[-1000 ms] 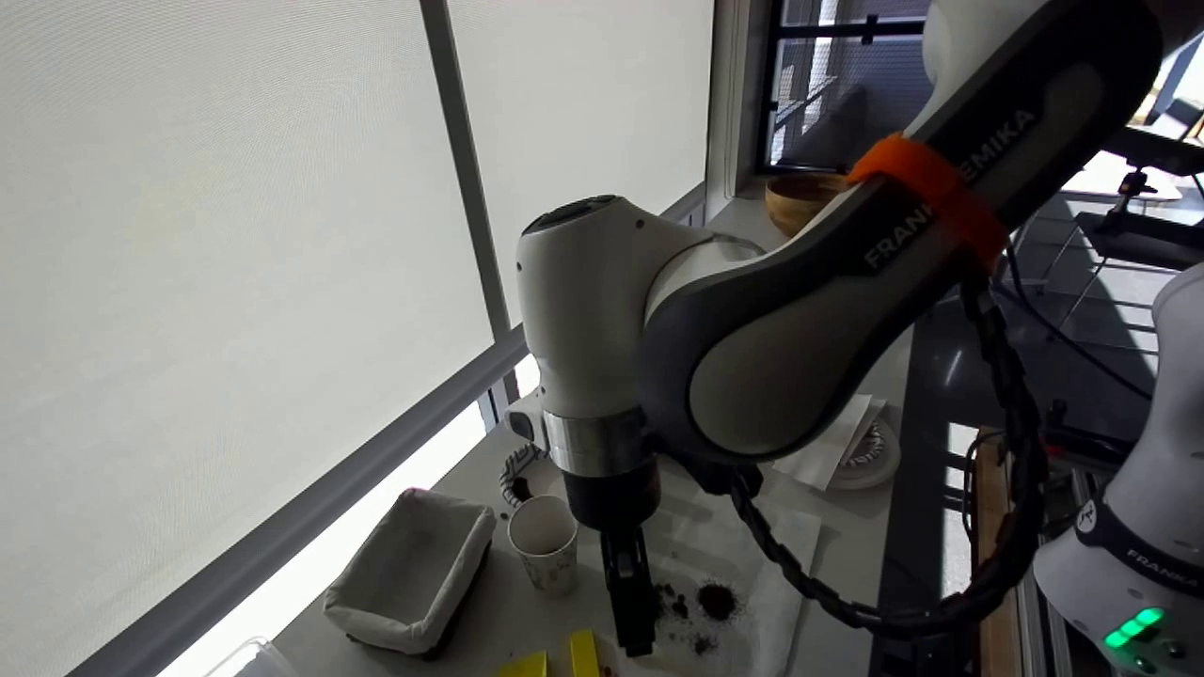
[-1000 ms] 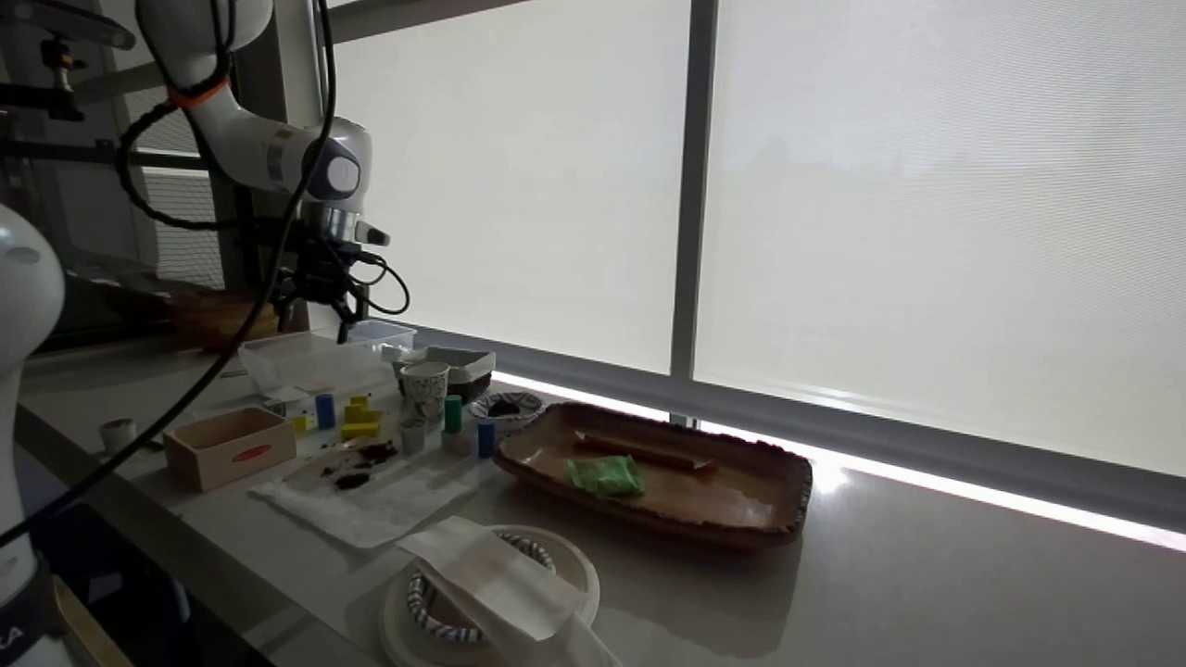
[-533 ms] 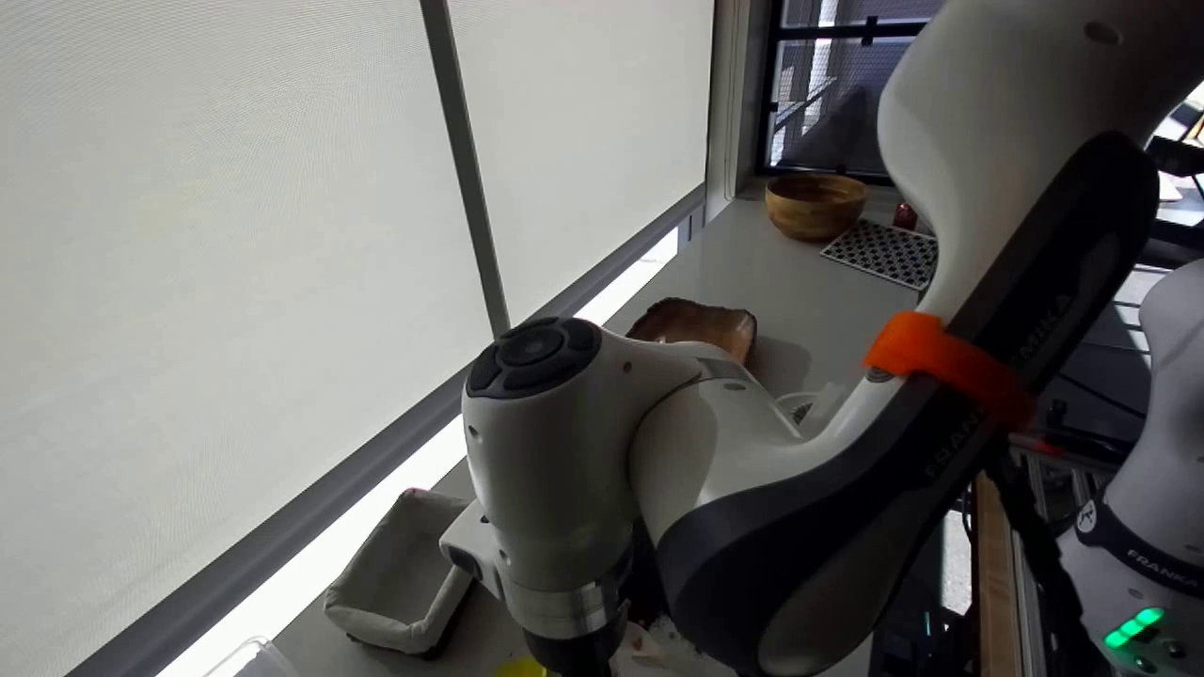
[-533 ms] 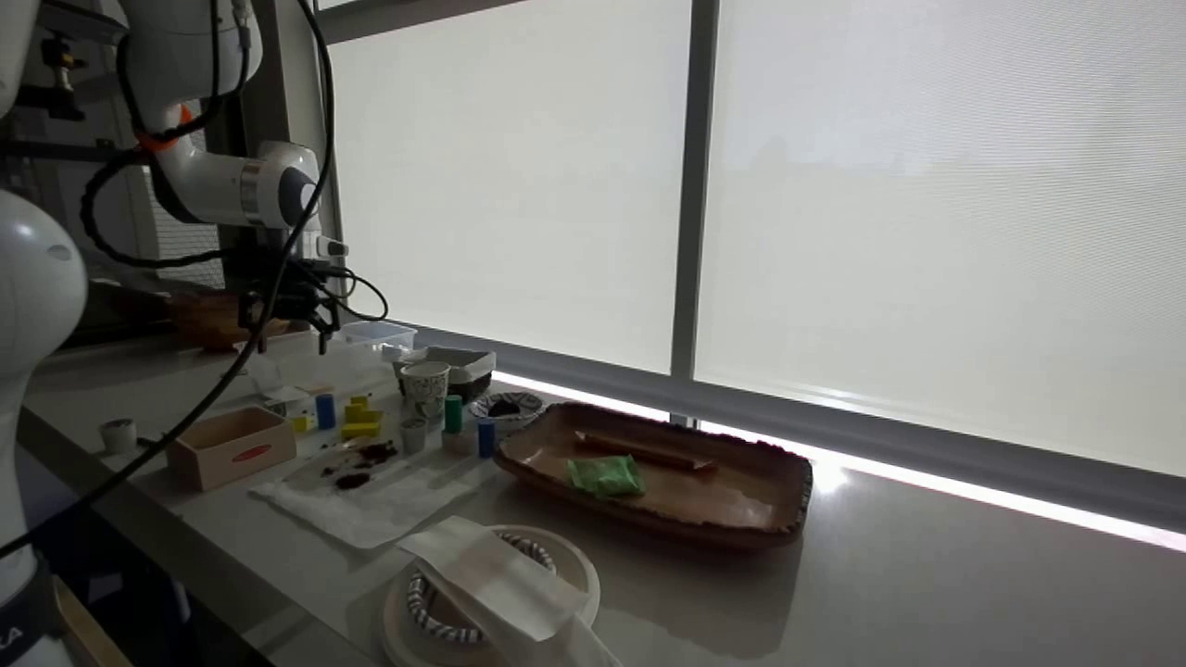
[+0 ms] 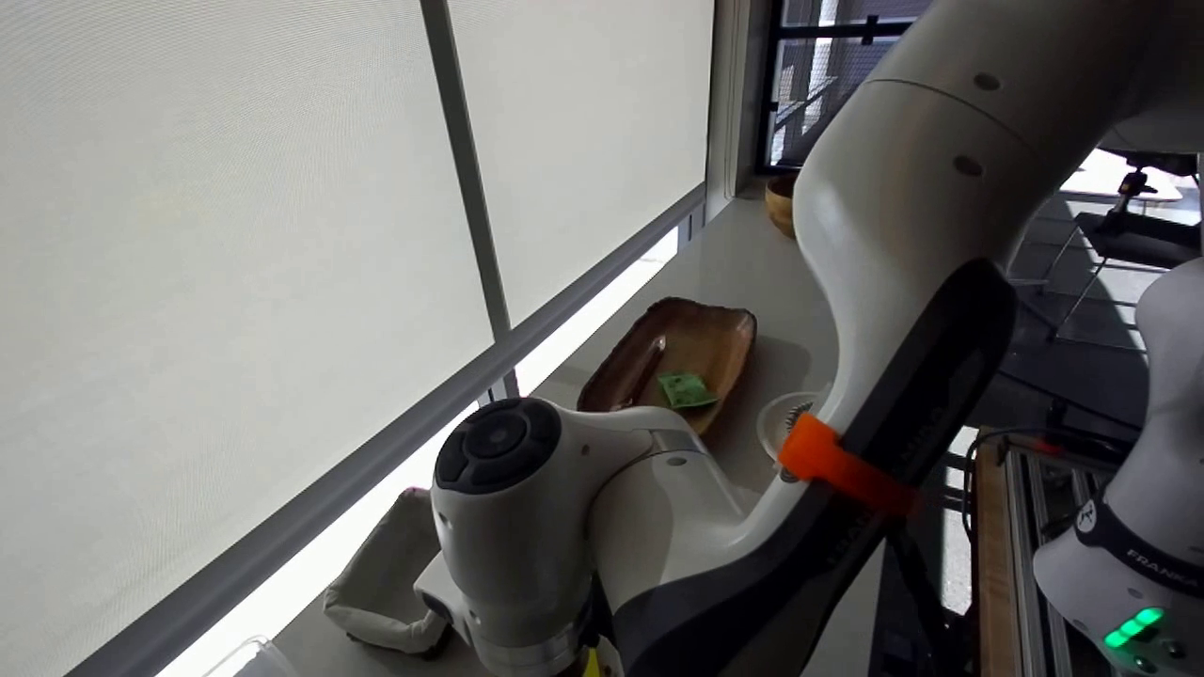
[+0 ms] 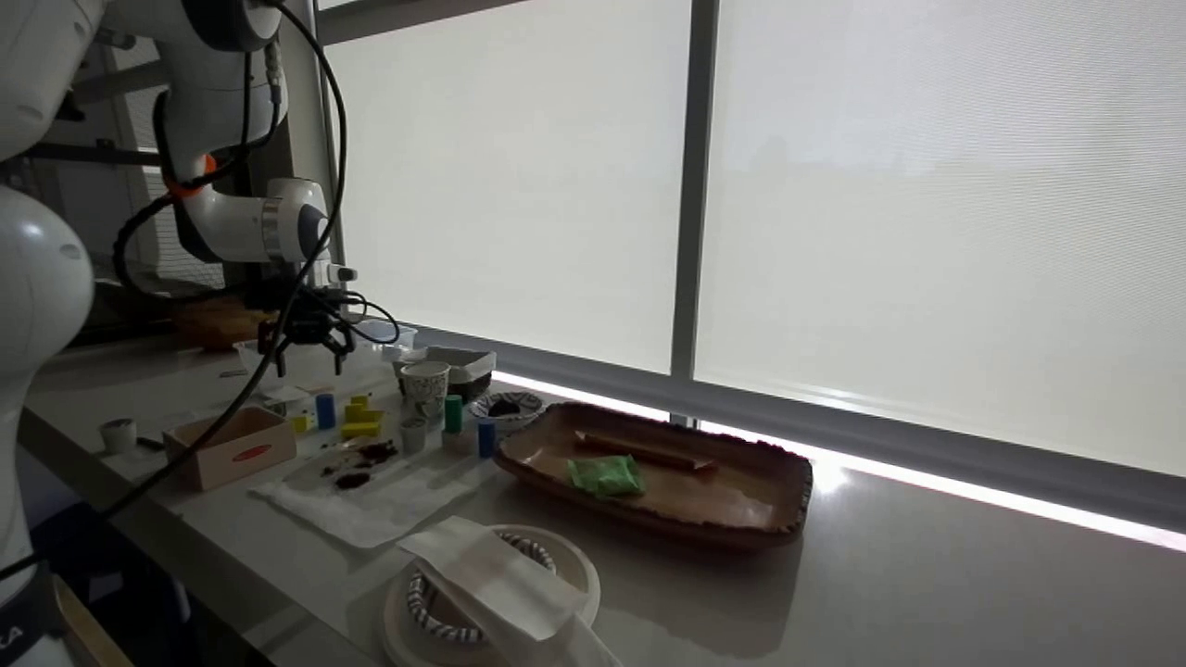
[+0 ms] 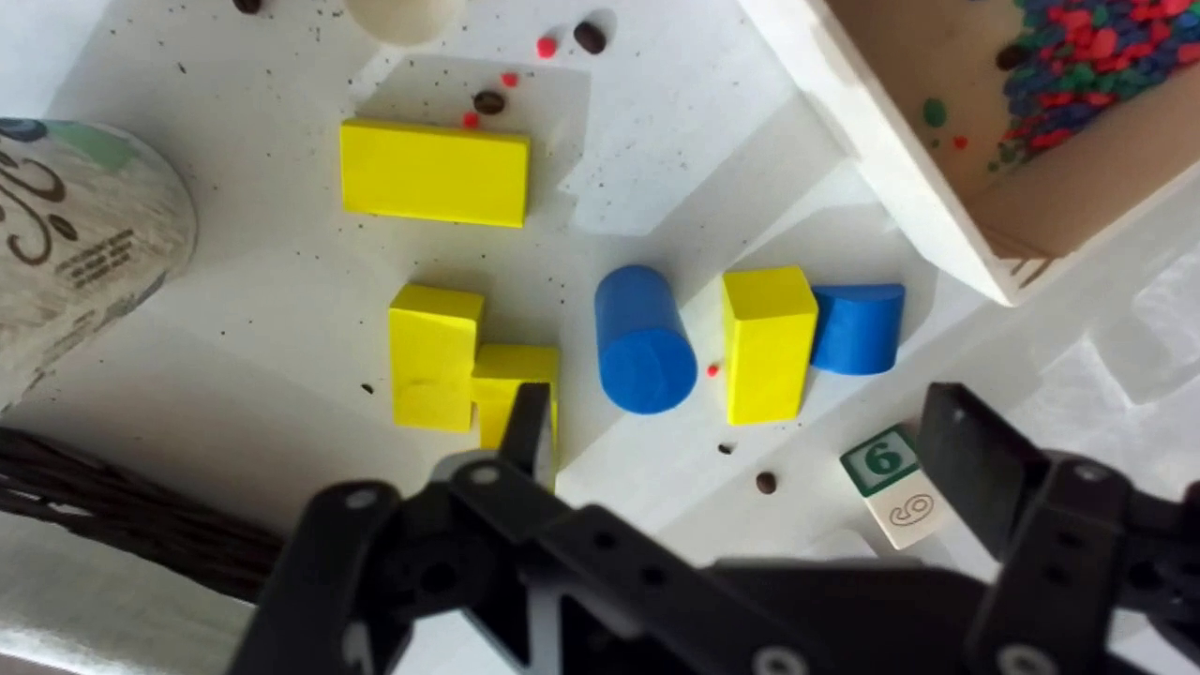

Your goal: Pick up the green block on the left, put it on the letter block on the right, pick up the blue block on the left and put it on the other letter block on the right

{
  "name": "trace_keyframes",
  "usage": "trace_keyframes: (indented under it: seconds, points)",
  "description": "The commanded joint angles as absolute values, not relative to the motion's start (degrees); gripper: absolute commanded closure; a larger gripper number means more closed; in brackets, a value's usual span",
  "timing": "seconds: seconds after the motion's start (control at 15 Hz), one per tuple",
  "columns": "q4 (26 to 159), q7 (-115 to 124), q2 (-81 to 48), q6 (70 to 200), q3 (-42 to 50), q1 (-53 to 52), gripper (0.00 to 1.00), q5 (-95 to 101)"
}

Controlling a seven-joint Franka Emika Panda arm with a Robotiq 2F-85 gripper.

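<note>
Your gripper [image 7: 745,436] hung spread and empty, probably to leave room for straddling the upright blue cylinder [image 7: 646,339] below it.

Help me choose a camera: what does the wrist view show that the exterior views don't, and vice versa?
Only the wrist view shows readable digits on the number block and the coloured bits in the wooden box.

Exterior only: the green cylinder in an exterior view, the wooden tray in both.

The wrist view and an exterior view share yellow blocks, a blue cylinder, the patterned paper cup, the wooden box and the gripper.
</note>
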State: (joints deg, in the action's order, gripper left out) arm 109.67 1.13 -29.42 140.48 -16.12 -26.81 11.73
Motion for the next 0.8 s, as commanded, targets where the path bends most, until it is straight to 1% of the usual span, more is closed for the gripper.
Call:
trace_keyframes:
  seconds: [0.0,0.27,0.53,0.6,0.73]
  points:
    - [105.2,0.6,-34.0,140.6,-15.2,-27.6,0.0,12.5]
    - [102.6,-0.1,-36.9,140.1,-15.3,-27.6,0.0,11.9]
    - [101.1,-0.1,-38.8,139.6,-15.3,-27.6,0.14,11.6]
    - [100.7,-0.1,-39.2,139.5,-15.3,-27.6,0.22,11.5]
    - [99.8,0.3,-39.8,138.0,-15.1,-27.9,0.19,11.5]
